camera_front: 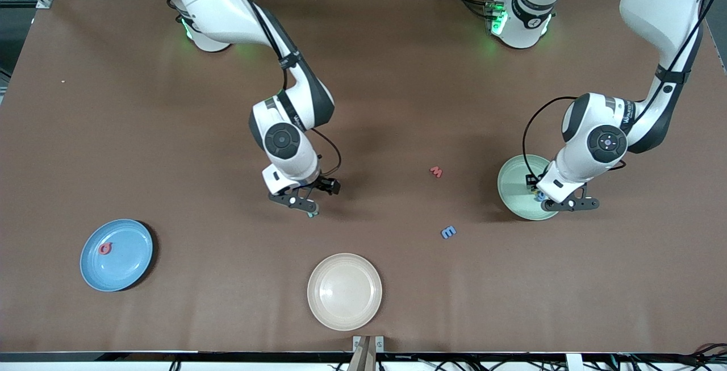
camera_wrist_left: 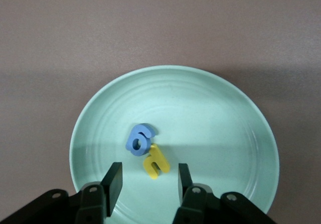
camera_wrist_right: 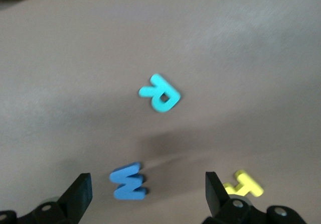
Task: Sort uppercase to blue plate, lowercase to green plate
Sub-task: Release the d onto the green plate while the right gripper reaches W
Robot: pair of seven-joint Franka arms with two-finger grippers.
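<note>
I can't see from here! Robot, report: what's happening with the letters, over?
Left gripper open over green plate, blue g and yellow h in it. Right gripper open above teal R. Nothing blocking.

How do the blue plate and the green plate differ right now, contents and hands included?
The blue plate holds one letter, the red Q; the green plate holds two, a blue g touching a yellow h. The left hand hangs open over the green plate; no hand is over the blue plate. The blue plate lies nearer the front camera, at the right arm's end; the green plate at the left arm's. Both are round, shallow and similar in size.
</note>
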